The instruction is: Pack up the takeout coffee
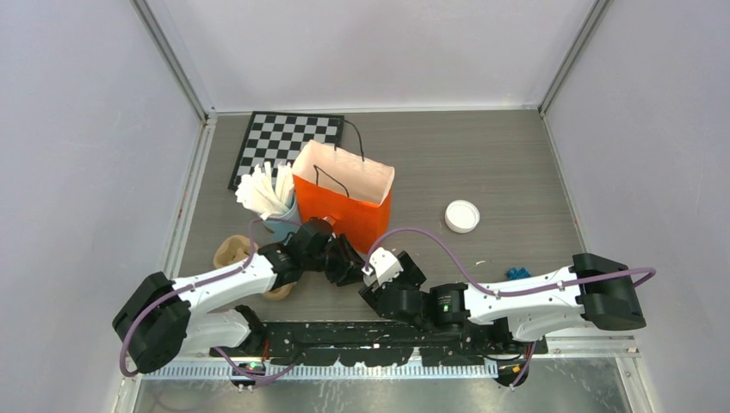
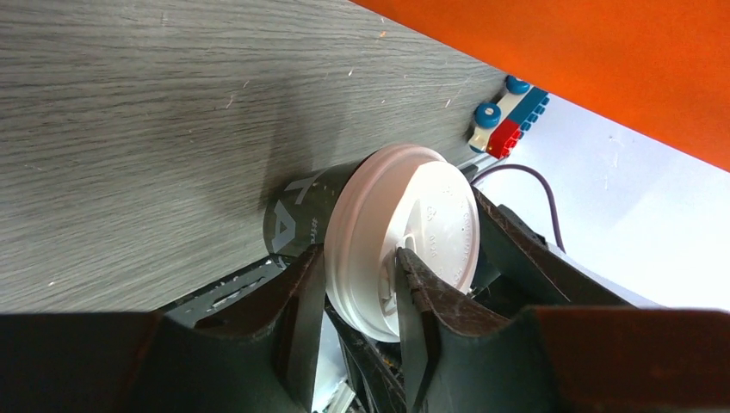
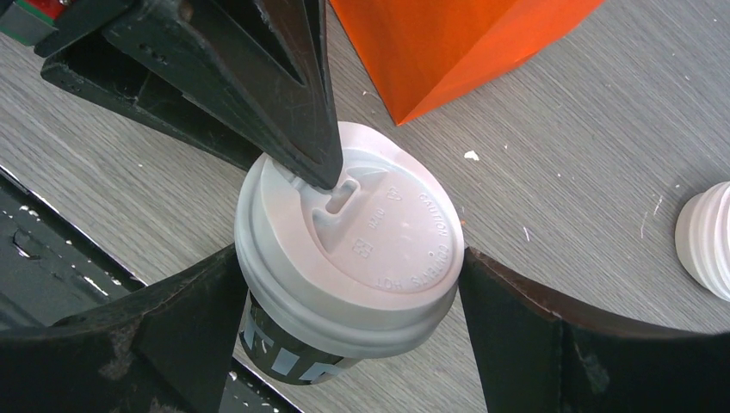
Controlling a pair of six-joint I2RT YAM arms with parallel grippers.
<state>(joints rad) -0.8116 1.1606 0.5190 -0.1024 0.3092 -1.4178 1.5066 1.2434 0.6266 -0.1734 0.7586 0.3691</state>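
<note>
I judge that the pick-up step is in hand. The capped black cup (image 3: 284, 348) is held up off the surface (image 1: 482, 155) just in front of the orange bag (image 1: 344, 205). My left gripper (image 2: 360, 262) is pinching the rim of its white lid (image 3: 387, 249), and my right gripper (image 3: 350, 262) is spread wide around the cup. Next I am needing a firm hold and an upright lift over the bag's open top. I am counting one cup, one bag and one loose lid (image 1: 462, 216) beside the bag.
</note>
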